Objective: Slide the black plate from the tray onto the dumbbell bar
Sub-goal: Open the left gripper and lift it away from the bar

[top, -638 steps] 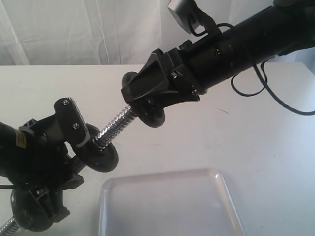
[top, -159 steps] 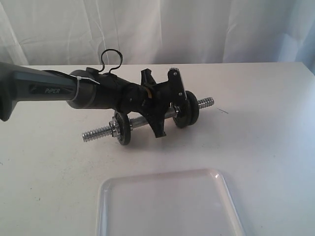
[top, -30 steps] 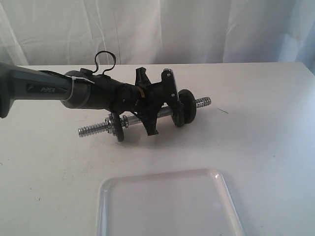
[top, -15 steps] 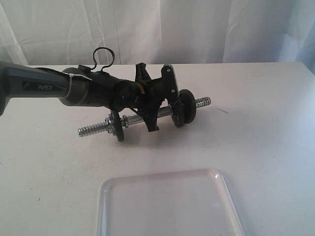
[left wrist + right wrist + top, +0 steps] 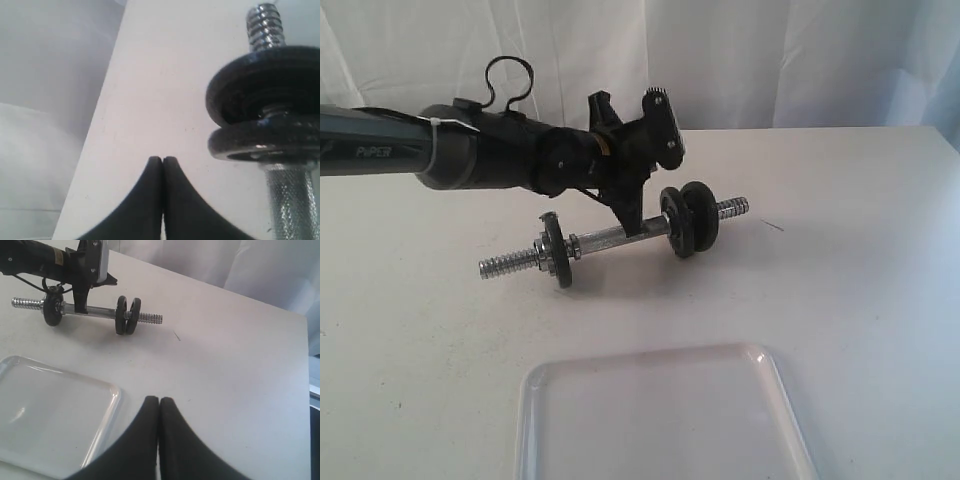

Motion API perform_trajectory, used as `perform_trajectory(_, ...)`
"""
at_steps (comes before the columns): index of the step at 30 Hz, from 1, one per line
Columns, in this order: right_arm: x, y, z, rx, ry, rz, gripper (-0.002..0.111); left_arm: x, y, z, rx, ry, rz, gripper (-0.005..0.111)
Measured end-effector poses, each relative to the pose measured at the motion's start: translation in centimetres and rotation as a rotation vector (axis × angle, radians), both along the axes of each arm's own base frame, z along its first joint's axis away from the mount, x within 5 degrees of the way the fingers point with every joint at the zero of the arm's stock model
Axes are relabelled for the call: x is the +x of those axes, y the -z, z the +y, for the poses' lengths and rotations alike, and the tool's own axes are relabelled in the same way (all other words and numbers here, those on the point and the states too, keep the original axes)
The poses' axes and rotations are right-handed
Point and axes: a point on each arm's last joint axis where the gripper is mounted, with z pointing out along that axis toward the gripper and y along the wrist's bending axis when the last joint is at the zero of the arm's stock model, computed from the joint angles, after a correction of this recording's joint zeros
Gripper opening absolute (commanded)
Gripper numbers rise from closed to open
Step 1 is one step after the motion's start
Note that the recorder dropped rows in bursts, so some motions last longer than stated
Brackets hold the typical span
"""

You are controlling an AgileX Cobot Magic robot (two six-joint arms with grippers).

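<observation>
— What's changing out there?
— Nearest me, the tray is lying bare. The right jaws are hanging near it, pressed together on nothing. Further back, the plate is sitting on the bar, which is resting on the tabletop. The left jaws, closed and empty, are lifting clear of the bar.
— Meaning?
— I'm judging it finished.

Lab-like setup: white table, white curtain backdrop.
</observation>
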Motion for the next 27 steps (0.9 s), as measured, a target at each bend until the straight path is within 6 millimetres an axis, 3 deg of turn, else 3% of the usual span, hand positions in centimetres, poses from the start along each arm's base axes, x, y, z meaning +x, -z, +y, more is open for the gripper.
perform_trajectory(7,0.2,-0.1,-0.5,-0.035,0.028,-0.018,0.000,-0.9,-3.8,1.1,-0.197,-0.102,0.112,0.000)
perform_trajectory(14,0.3,0.3,-0.4,-0.045,0.031,-0.007,0.000,-3.2,-7.0,2.6,-0.376,-0.176,0.198,0.000)
perform_trajectory(20,2.1,3.7,0.5,-0.070,0.027,0.063,0.000,-6.2,-8.5,4.9,-0.447,-0.217,0.227,0.000)
perform_trajectory(27,4.2,7.6,2.2,0.003,-0.018,0.062,0.000,-11.2,-9.4,9.0,-0.534,-0.269,0.235,0.000)
